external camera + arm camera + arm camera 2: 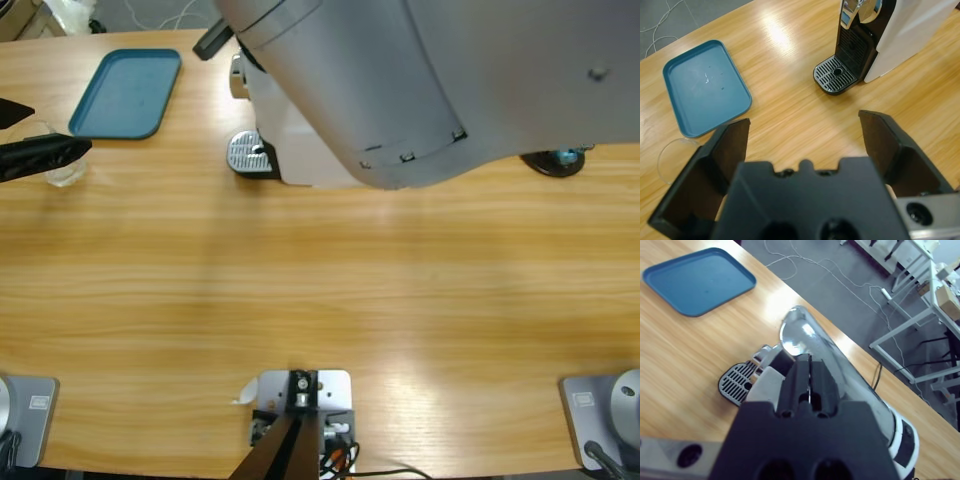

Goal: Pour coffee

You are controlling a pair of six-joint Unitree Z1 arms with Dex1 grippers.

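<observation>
My left gripper (60,128) (802,122) hangs open at the table's far left, with nothing between its jaws. A small clear glass (62,172) (669,151) stands just outside one jaw, partly hidden by it. The coffee is out of view. The white coffee machine (300,150) (905,35) stands at the back middle, its black drip grille (248,155) (835,75) (737,382) bare. My right gripper (810,382) is shut, directly above the machine's chrome top (802,335). A big silver arm elbow (420,70) hides most of the machine in the high view.
A blue tray (125,92) (702,87) (700,280) lies at the back left, between the glass and the machine. A black round base (555,160) sits at the back right. Bare wood (330,290) stretches across the table's front half.
</observation>
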